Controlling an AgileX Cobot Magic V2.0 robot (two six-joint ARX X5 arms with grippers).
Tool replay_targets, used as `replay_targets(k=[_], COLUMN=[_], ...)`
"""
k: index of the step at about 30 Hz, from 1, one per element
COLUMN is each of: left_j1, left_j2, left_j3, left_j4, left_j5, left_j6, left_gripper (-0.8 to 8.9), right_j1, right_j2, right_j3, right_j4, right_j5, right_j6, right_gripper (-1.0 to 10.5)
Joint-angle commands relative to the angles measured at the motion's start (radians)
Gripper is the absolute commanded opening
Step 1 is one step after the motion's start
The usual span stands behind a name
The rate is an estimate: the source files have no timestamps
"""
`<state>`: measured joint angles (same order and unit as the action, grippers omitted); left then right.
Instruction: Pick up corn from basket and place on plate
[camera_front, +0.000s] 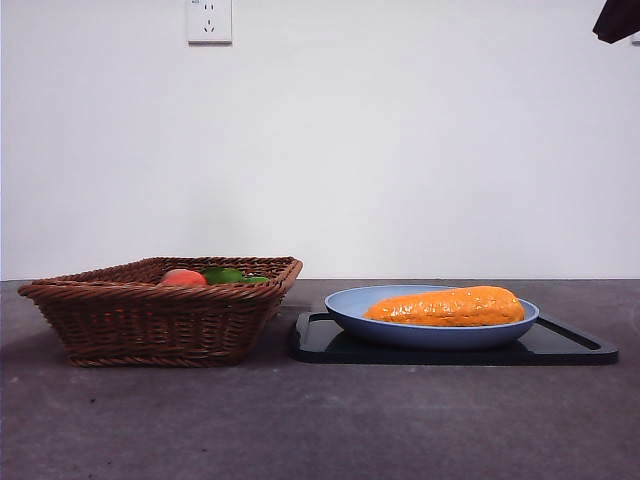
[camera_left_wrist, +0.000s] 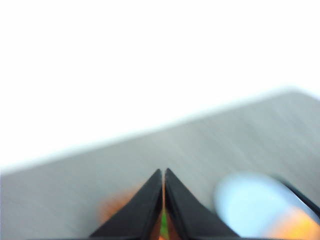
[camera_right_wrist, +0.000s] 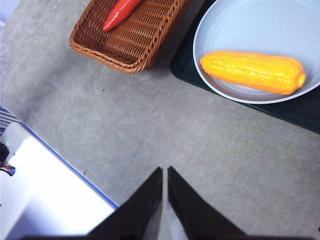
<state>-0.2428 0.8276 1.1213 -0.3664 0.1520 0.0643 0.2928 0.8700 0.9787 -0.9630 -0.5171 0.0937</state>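
Note:
The orange-yellow corn (camera_front: 447, 307) lies lengthwise in the light-blue plate (camera_front: 350, 304), which rests on a black tray. From the right wrist view the corn (camera_right_wrist: 253, 71) lies across the plate (camera_right_wrist: 235, 20), well away from my right gripper (camera_right_wrist: 164, 172), which is shut, empty and high above bare table. The brown wicker basket (camera_front: 150, 320) stands left of the plate; its corner (camera_right_wrist: 127, 47) shows in the right wrist view. My left gripper (camera_left_wrist: 163, 175) is shut and empty in a blurred view, with the plate (camera_left_wrist: 250, 202) showing as a pale-blue smear beside it.
A round red-orange fruit (camera_front: 183, 278) and a green vegetable (camera_front: 224, 275) peek over the basket rim; a red pepper (camera_right_wrist: 120, 12) lies inside. The black tray (camera_front: 570, 345) sits under the plate. A dark arm tip (camera_front: 618, 18) shows at the top right. A white table edge (camera_right_wrist: 45, 190) is nearby.

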Motion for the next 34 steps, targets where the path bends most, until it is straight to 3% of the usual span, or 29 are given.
replay_targets(k=[1,7,18,27,34], left_j1=[0.09,0.225,0.271,0.271,0.27], left_j2=[-0.111,-0.345,-0.671,-0.827,-0.824], left_j3=[-0.167,-0.52,-0.99,-1.118,-1.118], left_j4=[0.194,0.41,0.423,0.271,0.188], left_j5=[-0.004,-0.006,-0.01,-0.034,-0.037], left_j6=[0.014,0.014,0.013,0.009,-0.005], left_gripper=[0.08,0.08,0.08,0.08,0.08], right_j1=[0.004,0.004,0.004,0.004,0.004], right_j2=[0.003,0.004,0.004,0.004,0.003], right_j3=[0.01,0.01,0.01,0.01,0.01], right_j4=[0.008,0.024,0.056,0.057,0.062], right_j5=[0.001,0.001,0.001,0.001,0.001], right_j6=[-0.002,-0.002,-0.002,-0.002,-0.002], right_gripper=[0.0,0.0,0.0,0.0,0.0])
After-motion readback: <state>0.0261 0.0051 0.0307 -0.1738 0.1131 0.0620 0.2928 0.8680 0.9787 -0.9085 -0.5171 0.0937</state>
